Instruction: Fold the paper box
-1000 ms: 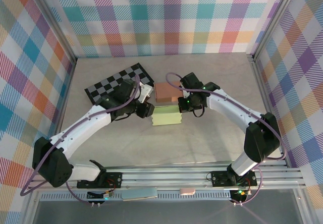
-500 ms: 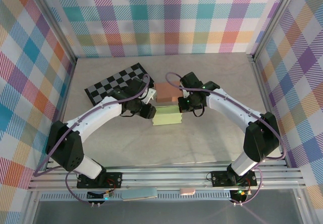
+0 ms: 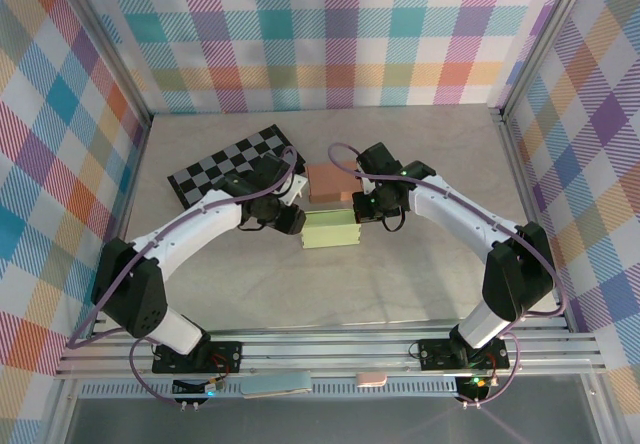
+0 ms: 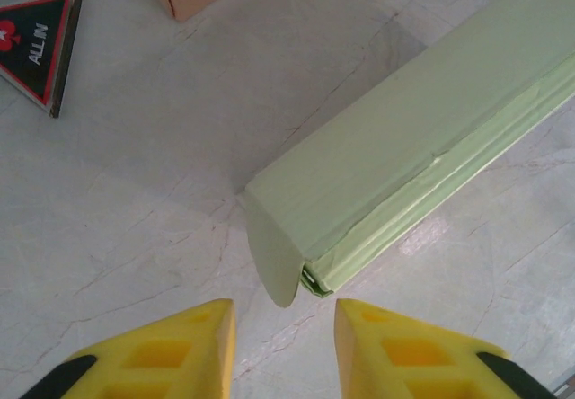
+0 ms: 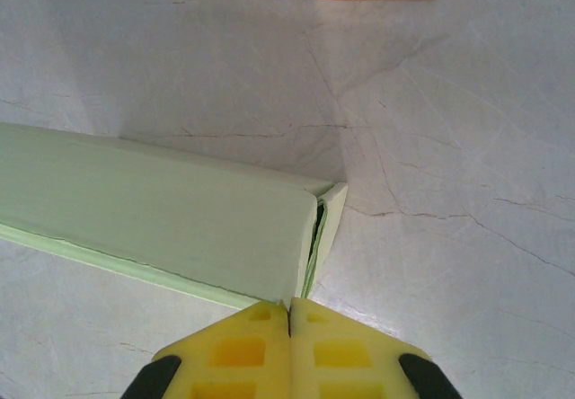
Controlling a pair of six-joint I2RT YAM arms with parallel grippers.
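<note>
Nearest the arm bases, out on the pale table: green box, standing on its long side, set left to right, top panel folded down. At the green box's left end, left gripper, yellow fingers parted with a clear gap and gripping nothing. Just ahead of that gap, the green box's rounded end flap, sticking out, not tucked in. At the green box's right end, right gripper, pressed pad to pad, tips up against the near corner of that end. Beside those tips, a narrow side flap, slightly ajar. Hard to tell of any paper pinched between the pads. Just behind the green box, apart by a strip of bare table: orange box, closed. Behind and left of the green box: near corner of a checked board, black and marked ALL IN. Farther back and left of the green box: the rest of that black-and-white checked board, partly hidden by the left arm.
</note>
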